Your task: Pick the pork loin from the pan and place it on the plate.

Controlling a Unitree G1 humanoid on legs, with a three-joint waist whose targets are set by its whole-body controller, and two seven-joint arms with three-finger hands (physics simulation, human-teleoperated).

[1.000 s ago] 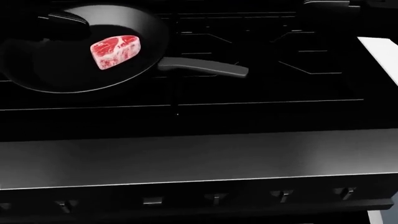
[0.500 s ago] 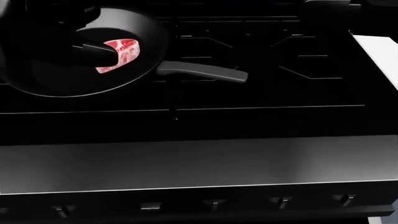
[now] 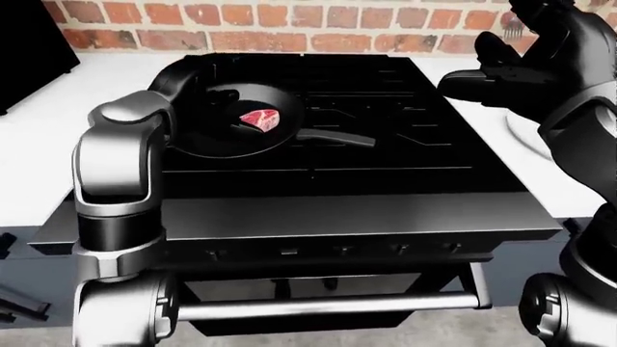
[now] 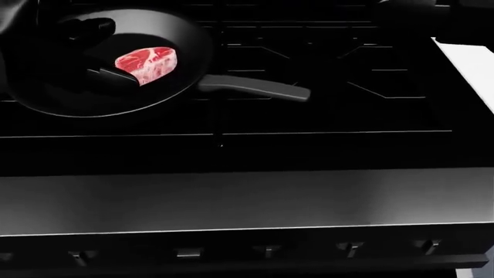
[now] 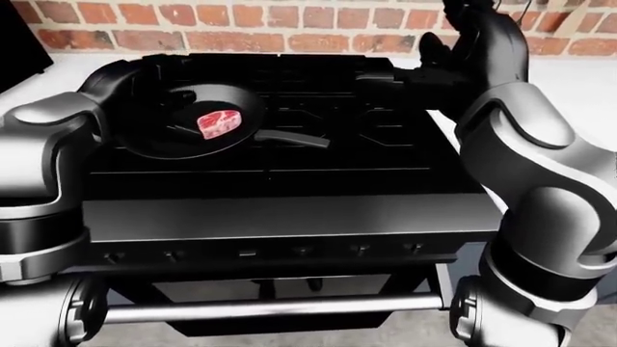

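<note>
Pork loin [image 4: 145, 65] in the pan [image 4: 181, 87], left hand [image 4: 97, 55] fingers open around it, right hand [image 3: 501, 72] open, holding nothing

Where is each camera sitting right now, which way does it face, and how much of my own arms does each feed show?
Head view: on the head, pitched steeply down at the pan and pork loin; only dark left hand fingers and part of the right hand show.
Left-eye view: on the head, wider, facing the stove and brick wall; left arm fully, right hand raised.
Right-eye view: nearly identical, right arm dominating.
All three share pan and loin.
</note>
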